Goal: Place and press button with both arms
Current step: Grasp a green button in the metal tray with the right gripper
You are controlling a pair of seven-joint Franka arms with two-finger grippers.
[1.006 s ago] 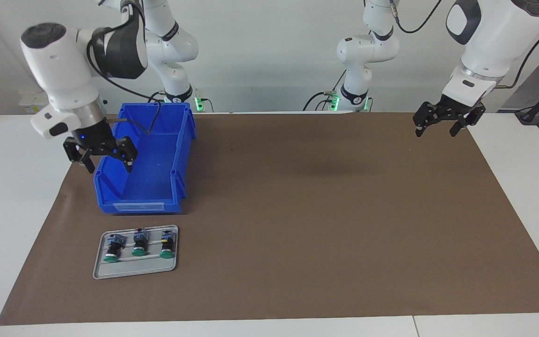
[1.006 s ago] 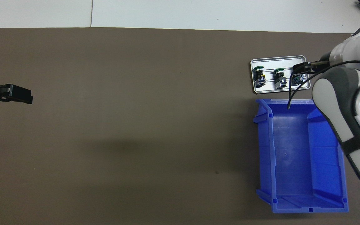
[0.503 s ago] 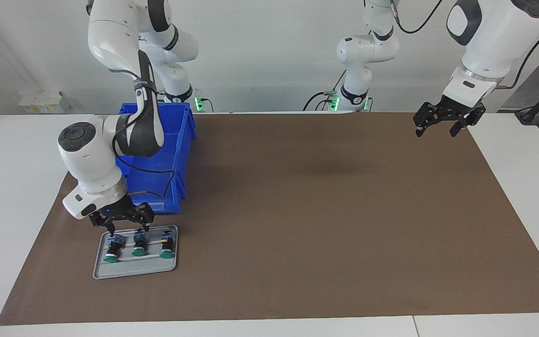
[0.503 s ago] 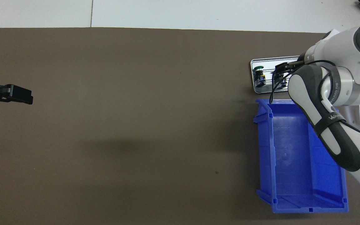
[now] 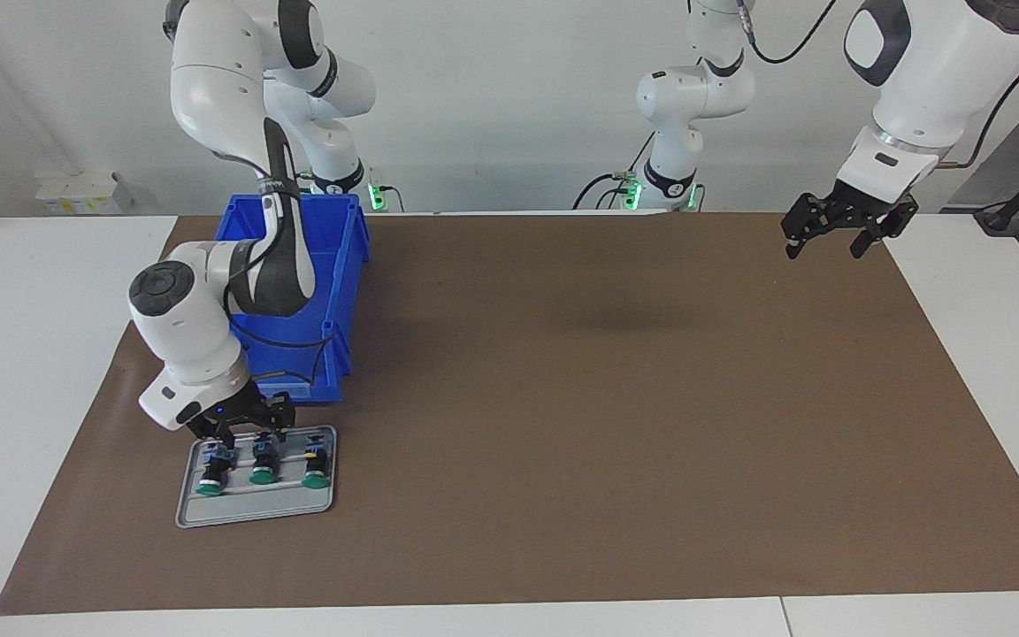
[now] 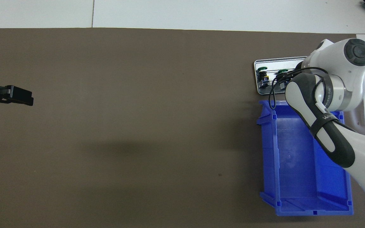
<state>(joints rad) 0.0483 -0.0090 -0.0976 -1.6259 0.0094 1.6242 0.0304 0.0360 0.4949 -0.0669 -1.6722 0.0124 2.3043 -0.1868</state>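
At the robots' end of the white table (image 5: 32, 354), on the right arm's side, you have the open-topped blue plastic storage bin (image 5: 346, 265) standing on the brown paper mat (image 5: 607, 398). The overhead view shows only its bare blue floor, ringed by its walls (image 6: 268, 152).

Your right arm reaches out over this bin, its wrist bent down past the bin's front lip.

Over the mat's corner at the left arm's end, the left gripper (image 5: 825, 250) waits in the air. Its two fingers are spread wide and hold nothing. From overhead it shows as a black bar over the mat's edge (image 6: 11, 95).

Farther from the robots, just in front of the bin, lies the small flat grey metal tray (image 5: 253, 509) with three push-button switches side by side, their round green caps pointing away from the robots. The button (image 5: 264, 464) of your task is the middle one, lying on the tray with its bluish rear block toward the bin; overhead, its green cap (image 6: 283, 71) peeks out beside the arm's wrist. Toward the table's middle is the yellow-marked twin switch (image 5: 316, 464), and toward the table's end is the twin with the larger grey-blue block (image 5: 213, 469).

The right gripper (image 5: 253, 435) is down at the rear ends of these switches, over the tray's nearer edge. Its fingertips stand apart, roughly either side of the middle button's rear block. You cannot tell from either view whether they touch it.
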